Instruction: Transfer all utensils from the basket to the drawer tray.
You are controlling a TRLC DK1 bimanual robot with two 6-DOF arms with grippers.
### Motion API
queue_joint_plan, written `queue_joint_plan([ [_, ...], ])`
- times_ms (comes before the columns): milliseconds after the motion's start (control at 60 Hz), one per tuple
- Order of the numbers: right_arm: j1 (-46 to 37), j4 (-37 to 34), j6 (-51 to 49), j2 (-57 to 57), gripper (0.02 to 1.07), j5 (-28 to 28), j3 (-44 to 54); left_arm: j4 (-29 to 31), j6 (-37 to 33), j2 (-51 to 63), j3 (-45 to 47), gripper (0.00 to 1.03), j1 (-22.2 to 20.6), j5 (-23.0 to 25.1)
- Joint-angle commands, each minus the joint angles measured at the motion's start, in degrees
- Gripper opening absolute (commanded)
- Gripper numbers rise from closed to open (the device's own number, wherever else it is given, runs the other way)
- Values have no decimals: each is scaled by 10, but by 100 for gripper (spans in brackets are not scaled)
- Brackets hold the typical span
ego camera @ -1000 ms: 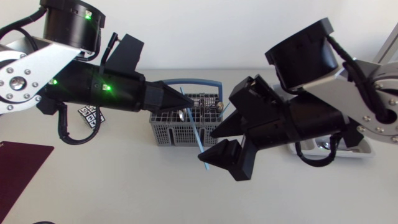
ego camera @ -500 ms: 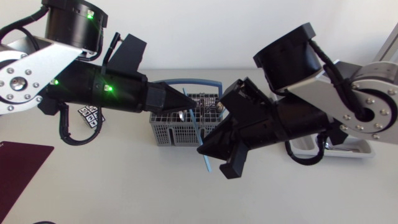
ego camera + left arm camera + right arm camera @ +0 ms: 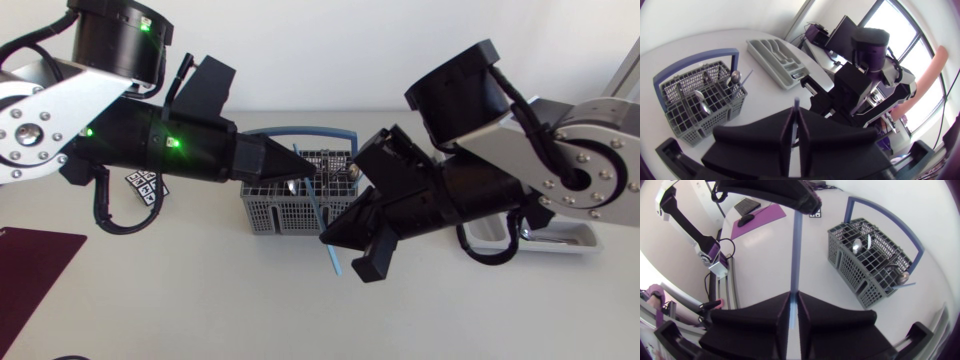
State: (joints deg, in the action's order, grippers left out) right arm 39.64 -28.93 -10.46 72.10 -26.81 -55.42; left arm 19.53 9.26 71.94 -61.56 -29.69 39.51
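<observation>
My left gripper (image 3: pixel 303 170) and right gripper (image 3: pixel 335 238) are both pinched tight on 1 thin blue utensil (image 3: pixel 317 206). It hangs slanted over the front rim of the basket (image 3: pixel 266 213), with white tabletop (image 3: pixel 220 300) on the near side. The drawer tray (image 3: pixel 771 54) lies apart to the right, near the table's edge and partly under my right arm.

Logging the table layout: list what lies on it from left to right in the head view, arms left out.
dark red mat → square marker tag → grey utensil basket → drawer tray
</observation>
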Motion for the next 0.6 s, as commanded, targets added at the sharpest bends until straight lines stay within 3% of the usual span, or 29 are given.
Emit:
queue_joint_plan([
  [0,4,-9,-4,11,9,-15,-13,-4,22,-2,-15,16,1,10],
  [167,5,-21,-9,9,9,-22,-2,-3,24,-9,-32,51,5,10],
  [233,5,-25,-11,9,9,-22,2,-4,25,-13,-44,60,15,10],
  [383,-9,-38,-21,-3,9,-20,13,-23,37,-20,-54,69,46,9],
  [583,-71,-56,-40,-41,10,-19,36,-41,38,-37,-69,72,97,7],
])
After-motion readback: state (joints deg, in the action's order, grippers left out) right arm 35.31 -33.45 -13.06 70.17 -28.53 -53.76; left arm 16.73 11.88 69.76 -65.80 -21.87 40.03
